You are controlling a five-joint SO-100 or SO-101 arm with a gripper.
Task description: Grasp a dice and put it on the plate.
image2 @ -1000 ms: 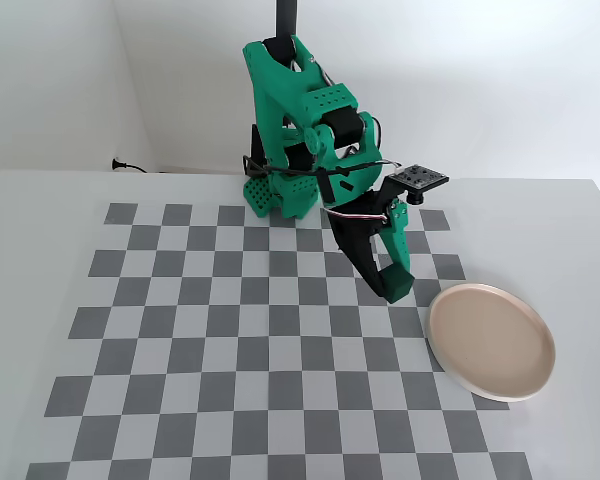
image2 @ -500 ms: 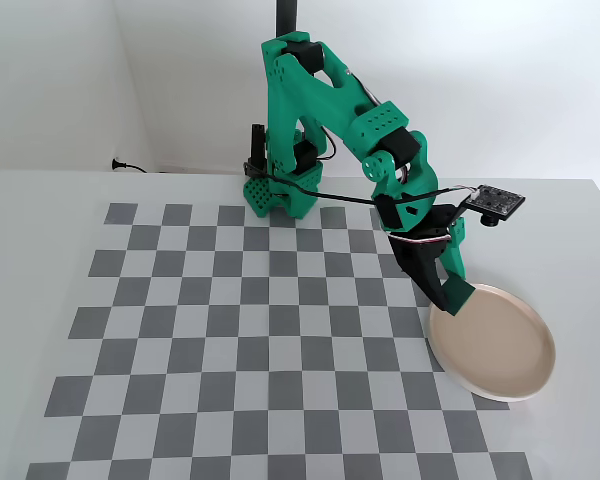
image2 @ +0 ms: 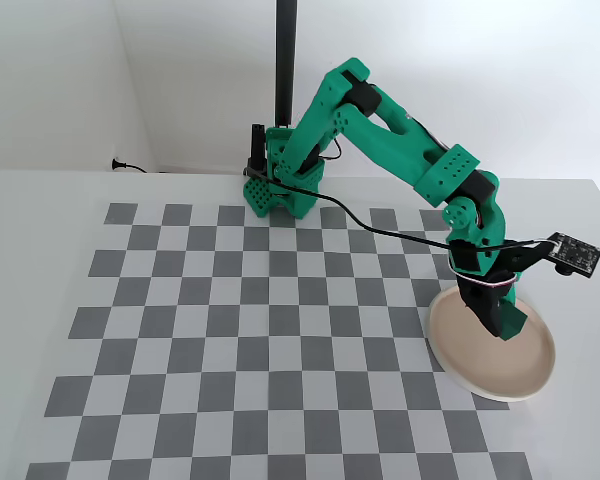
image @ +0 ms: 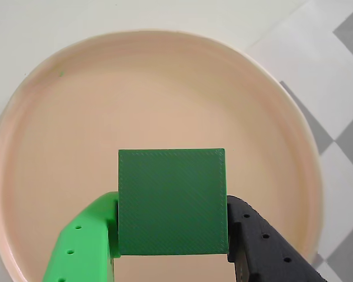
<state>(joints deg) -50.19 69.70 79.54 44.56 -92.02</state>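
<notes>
In the wrist view the dark green dice fills the gap between a bright green finger and a black finger. My gripper is shut on it. Behind the dice lies the pale pinkish-beige plate, filling most of that view. In the fixed view the gripper hangs over the plate at the right of the checkered mat, with the dice at its tip. I cannot tell whether the dice touches the plate.
A grey and white checkered mat covers the white table. The green arm's base and a black pole stand at the back. The plate overhangs the mat's right edge.
The arm has swung right and stretched out, carrying the dice from the mat's squares left of the plate to a spot over the plate's middle.
</notes>
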